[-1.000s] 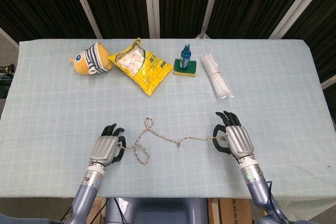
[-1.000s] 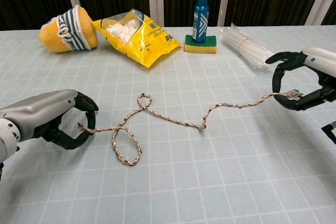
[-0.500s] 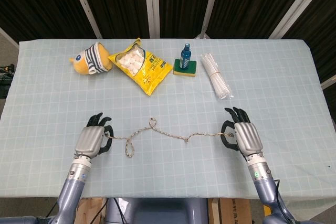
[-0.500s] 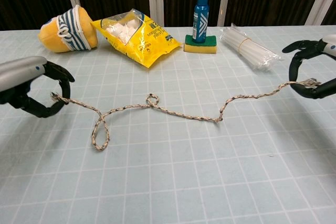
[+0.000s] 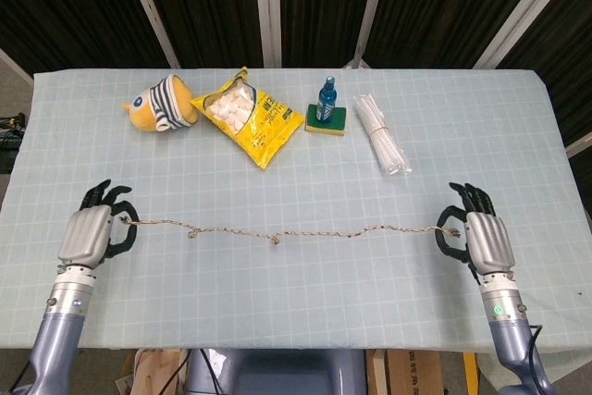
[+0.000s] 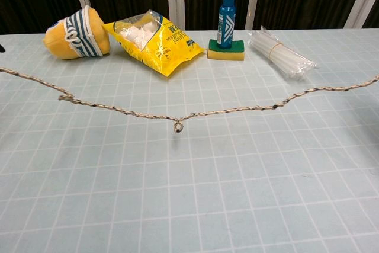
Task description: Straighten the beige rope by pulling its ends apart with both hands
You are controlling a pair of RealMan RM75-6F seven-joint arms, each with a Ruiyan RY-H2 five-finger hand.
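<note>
Fingers of both hands pinching the beige rope ends.

Each hand has a silver back, black fingers, grey-blue forearm.

Open cloth around both hands; clutter only along the far edge

The left hand and right hand sit at opposite sides of the table, with the beige rope strung between them as the only thing crossing that span. Ahead of the left hand, well apart, lie the plush toy and yellow snack bag; ahead of the right hand, the spray bottle on its sponge and the bundle of clear straws.
</note>
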